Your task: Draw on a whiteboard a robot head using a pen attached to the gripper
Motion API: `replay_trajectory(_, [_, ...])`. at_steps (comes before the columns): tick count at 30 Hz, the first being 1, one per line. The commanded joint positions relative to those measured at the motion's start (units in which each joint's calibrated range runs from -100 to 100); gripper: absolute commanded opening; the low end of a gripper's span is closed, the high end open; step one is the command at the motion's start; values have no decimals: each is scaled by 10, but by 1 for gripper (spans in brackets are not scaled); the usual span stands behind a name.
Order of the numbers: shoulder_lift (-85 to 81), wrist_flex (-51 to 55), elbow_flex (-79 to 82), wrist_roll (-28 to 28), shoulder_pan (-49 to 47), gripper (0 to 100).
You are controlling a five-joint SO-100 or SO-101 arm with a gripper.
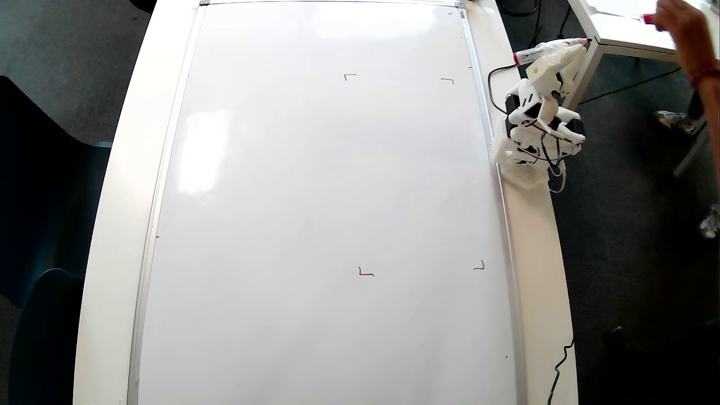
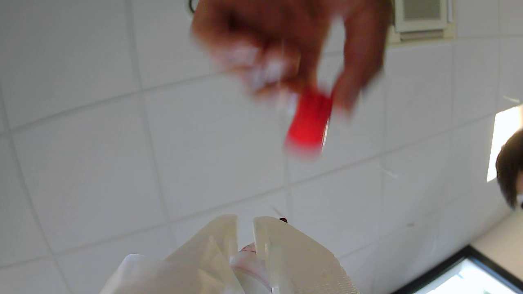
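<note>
Plainly, with the gripper (image 1: pixel 574 48) clamped on the pen (image 1: pixel 548 49) well off the blank whiteboard (image 1: pixel 326 197), the person's hand (image 2: pixel 286 53) lingering close risks a collision.

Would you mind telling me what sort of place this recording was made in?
Probably an office or lab room: a whiteboard lies flat on a white table over dark carpet, and the wrist view shows a tiled ceiling. A person's hand holds a red cap.
</note>
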Motion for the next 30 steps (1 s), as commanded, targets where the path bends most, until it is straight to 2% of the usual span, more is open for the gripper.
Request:
replay_trajectory(1, [4, -5, 4, 0, 0, 1])
replay_trajectory(25, [9, 2, -14, 2, 0, 1])
replay_trajectory(30, [89, 119, -161, -3, 0, 1])
